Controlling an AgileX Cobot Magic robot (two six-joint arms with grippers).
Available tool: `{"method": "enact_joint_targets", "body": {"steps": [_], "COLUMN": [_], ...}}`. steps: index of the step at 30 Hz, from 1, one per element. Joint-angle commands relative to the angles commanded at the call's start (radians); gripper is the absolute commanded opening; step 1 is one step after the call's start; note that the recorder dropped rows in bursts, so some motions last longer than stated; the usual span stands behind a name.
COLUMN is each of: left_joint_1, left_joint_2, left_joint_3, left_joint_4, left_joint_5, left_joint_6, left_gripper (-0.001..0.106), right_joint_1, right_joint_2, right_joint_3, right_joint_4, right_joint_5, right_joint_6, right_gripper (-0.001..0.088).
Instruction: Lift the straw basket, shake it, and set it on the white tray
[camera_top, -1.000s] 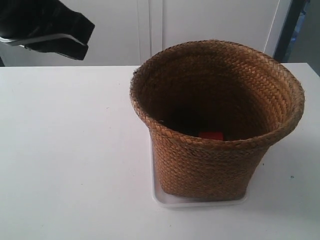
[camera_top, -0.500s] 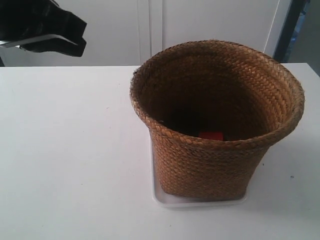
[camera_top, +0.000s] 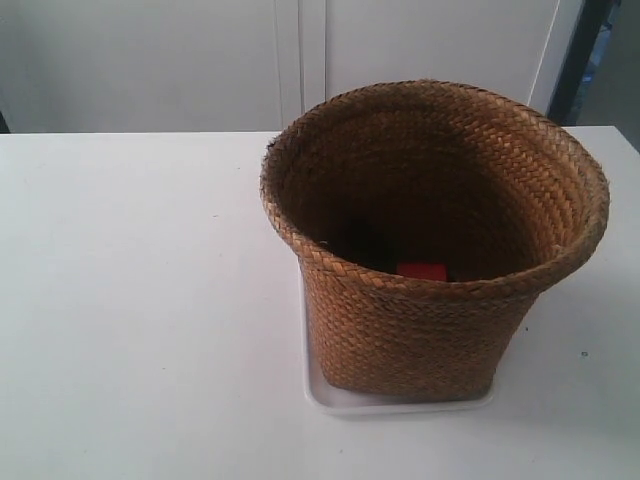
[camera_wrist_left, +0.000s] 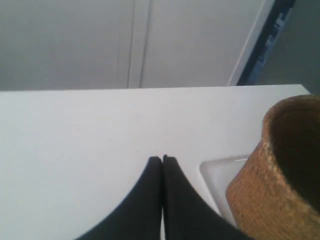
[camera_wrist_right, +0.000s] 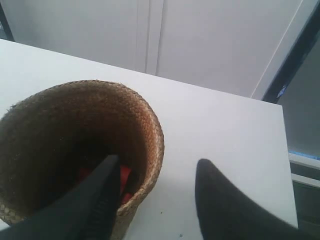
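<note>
The straw basket (camera_top: 420, 330) stands upright on the white tray (camera_top: 330, 398), whose rim shows around its base. Something red (camera_top: 421, 270) lies at the basket's dark bottom. Neither arm appears in the exterior view. In the left wrist view my left gripper (camera_wrist_left: 162, 159) is shut and empty above the table, apart from the tray (camera_wrist_left: 220, 172) and the basket (camera_wrist_left: 272, 190). My right gripper (camera_wrist_right: 156, 167) is open, with both fingers clear of the basket, the braided rim (camera_wrist_right: 152, 150) showing between them.
The white table (camera_top: 130, 300) stretches wide to the exterior view's left of the basket. White cabinet doors (camera_top: 300, 60) stand behind the table's far edge. A dark gap (camera_top: 585, 50) opens at the far right corner.
The dark arm at the exterior view's upper left has withdrawn out of that view. The basket and tray have not moved.
</note>
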Motion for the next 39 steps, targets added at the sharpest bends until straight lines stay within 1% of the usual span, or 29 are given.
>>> {"method": "enact_joint_targets", "body": {"steps": [3, 5, 7, 9, 10, 13, 16, 20, 23, 24, 27, 30, 32, 34, 39], "left_joint_1": [0.075, 0.102, 0.112, 0.113, 0.113, 0.113, 0.113, 0.113, 0.113, 0.113, 0.113, 0.113, 0.113, 0.113, 0.113], "left_joint_2": [-0.095, -0.170, -0.256, -0.335, -0.379, -0.486, -0.544, -0.549, -0.549, -0.547, -0.546, -0.546, -0.546, -0.546, -0.546], "left_joint_3": [0.156, 0.260, 0.375, 0.476, 0.517, 0.600, 0.637, 0.644, 0.658, 0.670, 0.726, 0.785, 0.819, 0.829, 0.831], "left_joint_4": [0.007, 0.009, 0.011, 0.011, 0.011, 0.011, 0.011, 0.018, 0.034, 0.046, 0.128, 0.243, 0.252, 0.252, 0.252], "left_joint_5": [-0.045, -0.109, -0.199, -0.254, -0.256, -0.230, -0.194, -0.104, -0.038, -0.038, -0.050, -0.075, -0.081, -0.083, -0.089], "left_joint_6": [0.068, 0.146, 0.233, 0.280, 0.285, 0.285, 0.292, 0.345, 0.335, 0.319, 0.220, 0.209, 0.222, 0.239, 0.241], "left_gripper": [0.001, 0.001, 0.001, 0.001, 0.001, 0.001, 0.001, 0.001, 0.001, 0.001, 0.001, 0.001, 0.001, 0.001, 0.001], "right_joint_1": [0.000, 0.000, 0.000, 0.000, 0.000, 0.000, 0.000, 0.000, 0.000, 0.000, 0.000, 0.000, 0.000, 0.000, 0.000], "right_joint_2": [0.000, 0.000, 0.000, 0.000, 0.000, 0.000, 0.000, 0.000, 0.000, 0.000, 0.000, 0.000, 0.000, 0.000, 0.000], "right_joint_3": [0.000, 0.000, 0.000, 0.000, 0.000, 0.000, 0.000, 0.000, 0.000, 0.000, 0.000, 0.000, 0.000, 0.000, 0.000], "right_joint_4": [0.000, 0.000, 0.000, 0.000, 0.000, 0.000, 0.000, 0.000, 0.000, 0.000, 0.000, 0.000, 0.000, 0.000, 0.000], "right_joint_5": [0.000, 0.000, 0.000, 0.000, 0.000, 0.000, 0.000, 0.000, 0.000, 0.000, 0.000, 0.000, 0.000, 0.000, 0.000], "right_joint_6": [0.000, 0.000, 0.000, 0.000, 0.000, 0.000, 0.000, 0.000, 0.000, 0.000, 0.000, 0.000, 0.000, 0.000, 0.000], "right_gripper": [0.0445, 0.0445, 0.0445, 0.0445, 0.0445, 0.0445, 0.0445, 0.0445, 0.0445, 0.0445, 0.0445, 0.0445, 0.0445, 0.0445, 0.0445]}}
